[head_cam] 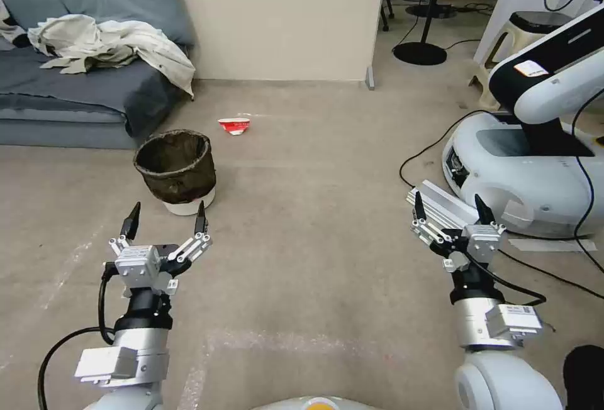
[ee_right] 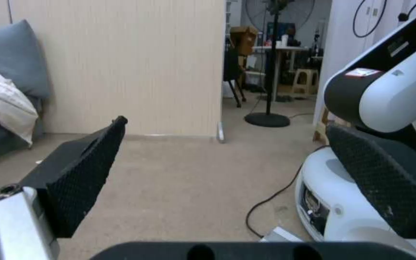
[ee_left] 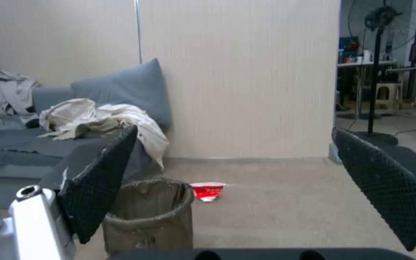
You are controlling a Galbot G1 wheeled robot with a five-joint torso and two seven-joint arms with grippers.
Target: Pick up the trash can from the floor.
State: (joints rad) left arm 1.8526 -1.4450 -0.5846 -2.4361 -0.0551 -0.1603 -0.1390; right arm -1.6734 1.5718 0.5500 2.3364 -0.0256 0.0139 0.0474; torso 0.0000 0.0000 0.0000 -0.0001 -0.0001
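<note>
The trash can is a small white bin lined with a dark bag folded over its rim, standing upright on the beige floor in front of the sofa. My left gripper is open, held high above the floor, still well short of the can, with empty fingers. The left wrist view has the trash can ahead, partly behind one black finger. On the right, my right gripper is open and empty, well away from the can; its fingers frame bare floor in the right wrist view.
A crushed red-and-white paper cup lies beyond the can. A grey sofa with crumpled cloth is at the far left. Another white robot base, metal rails and black cables crowd the right. A partition wall stands behind.
</note>
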